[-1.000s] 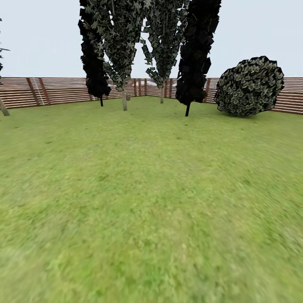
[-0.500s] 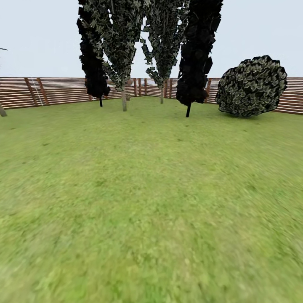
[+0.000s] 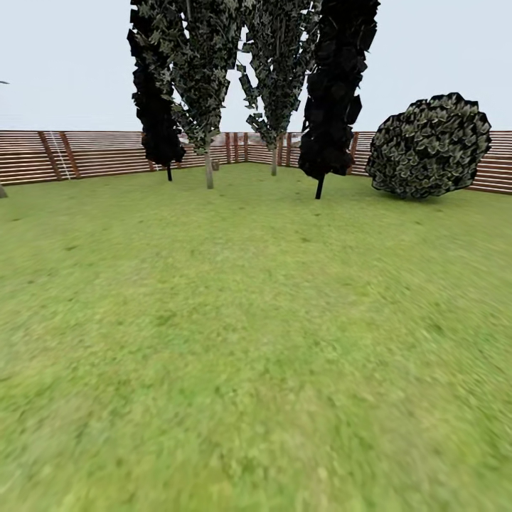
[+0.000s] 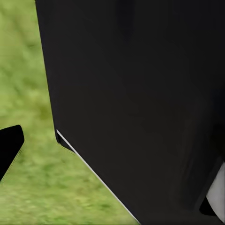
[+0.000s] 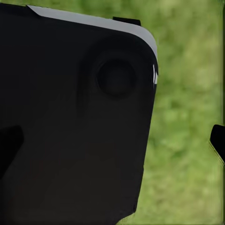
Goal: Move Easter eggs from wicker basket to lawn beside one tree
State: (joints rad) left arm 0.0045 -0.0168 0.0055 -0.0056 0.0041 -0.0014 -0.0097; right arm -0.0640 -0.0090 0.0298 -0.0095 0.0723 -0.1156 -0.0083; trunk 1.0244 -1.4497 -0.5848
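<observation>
Open lawn (image 3: 256, 341) before fence-line trees (image 3: 208, 85) and bush (image 3: 429, 146); end effector states seemingly indeterminable behind black housings (image 4: 140, 103).

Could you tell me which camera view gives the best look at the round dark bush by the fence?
The head view: the round dark bush stands whole before the fence. Both wrist views give dark robot bodywork against grass, nothing of the bush.

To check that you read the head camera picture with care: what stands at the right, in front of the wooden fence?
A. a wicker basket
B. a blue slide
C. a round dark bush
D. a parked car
C: a round dark bush sits on the lawn before the slatted fence.
</observation>
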